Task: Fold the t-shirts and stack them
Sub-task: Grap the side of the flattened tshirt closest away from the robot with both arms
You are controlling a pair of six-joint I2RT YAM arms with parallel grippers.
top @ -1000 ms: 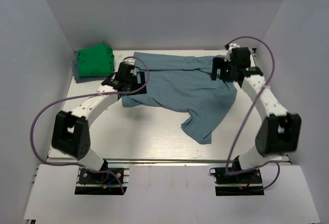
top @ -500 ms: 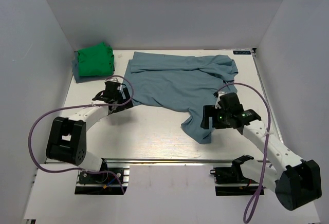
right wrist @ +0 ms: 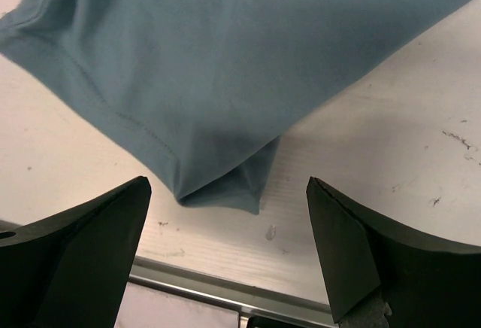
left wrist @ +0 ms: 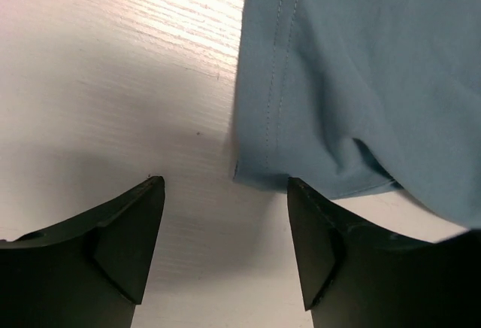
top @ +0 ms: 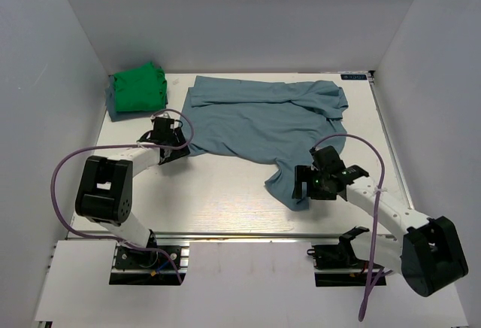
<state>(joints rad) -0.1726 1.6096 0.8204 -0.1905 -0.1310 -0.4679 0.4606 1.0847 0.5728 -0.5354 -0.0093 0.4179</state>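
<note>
Top external view: the blue-grey t-shirt (top: 263,121) lies spread and rumpled across the far middle of the table (top: 210,200), and the green t-shirt (top: 137,89) sits bunched in the far left corner. The left gripper (left wrist: 225,185), jaws apart, holds nothing, with the shirt's left hem corner just ahead of its gap. The right gripper (right wrist: 225,189), jaws wide and empty, is at the shirt's near right corner

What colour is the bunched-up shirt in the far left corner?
The bunched-up shirt is bright green, seen best in the top external view.
</note>
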